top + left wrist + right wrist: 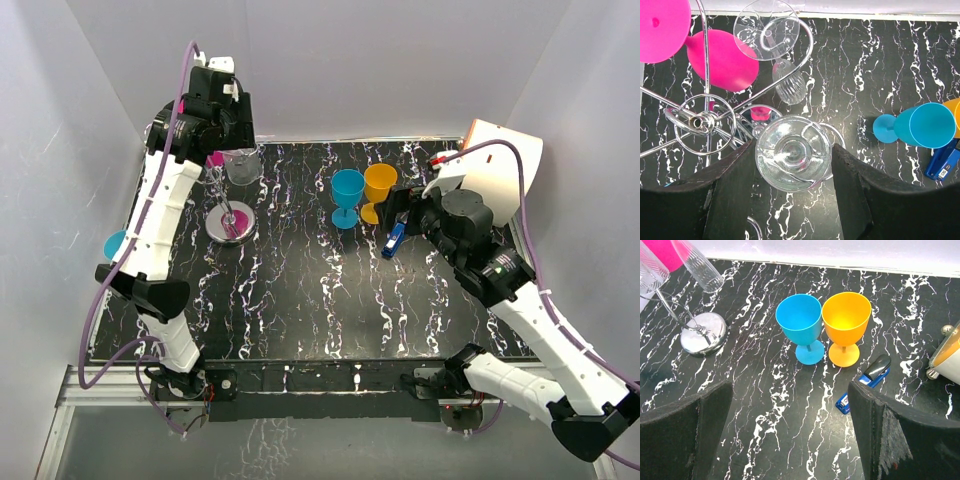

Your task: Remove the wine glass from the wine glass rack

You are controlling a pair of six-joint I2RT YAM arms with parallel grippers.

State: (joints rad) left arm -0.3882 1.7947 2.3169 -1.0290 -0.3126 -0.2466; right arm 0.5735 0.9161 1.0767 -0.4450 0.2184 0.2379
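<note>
The wine glass rack (700, 121) is a silver wire stand with a shiny disc base (231, 224), at the back left of the table. Upside-down glasses hang from its curled arms: a pink one (722, 60) and two clear ones. In the left wrist view, the round foot of one clear wine glass (793, 152) lies between the fingers of my left gripper (793, 150), which is closed on it; both fingers are right against the foot's edge. The other clear glass (767, 30) hangs farther out. My right gripper (790, 405) is open and empty over the table.
A blue goblet (800, 322) and an orange goblet (846, 320) stand upright mid-table, with a blue stapler (865, 382) just to their right. A white rounded object (500, 160) stands at the back right. White walls enclose the table.
</note>
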